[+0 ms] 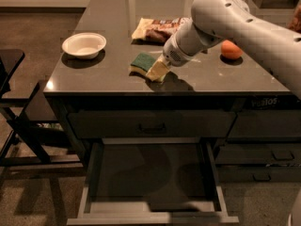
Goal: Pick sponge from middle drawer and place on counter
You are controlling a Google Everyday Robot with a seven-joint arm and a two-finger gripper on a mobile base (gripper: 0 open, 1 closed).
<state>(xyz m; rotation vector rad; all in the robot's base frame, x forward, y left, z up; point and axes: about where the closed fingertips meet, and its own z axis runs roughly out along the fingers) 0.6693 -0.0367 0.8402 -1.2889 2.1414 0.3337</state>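
The sponge (142,62), green top on yellow foam, lies on the counter (108,74) near its front middle. My gripper (157,71) is low over the counter right at the sponge's right end, touching or nearly touching it. The white arm reaches in from the upper right. The middle drawer (150,182) stands pulled out below the counter, and its grey floor shows nothing in it.
A white bowl (84,44) sits at the counter's left. A brown-and-yellow snack bag (157,28) lies behind the sponge. An orange fruit (231,50) sits at the right. A closed drawer with a dark handle (150,125) is above the open one. A dark chair (14,102) stands at the left.
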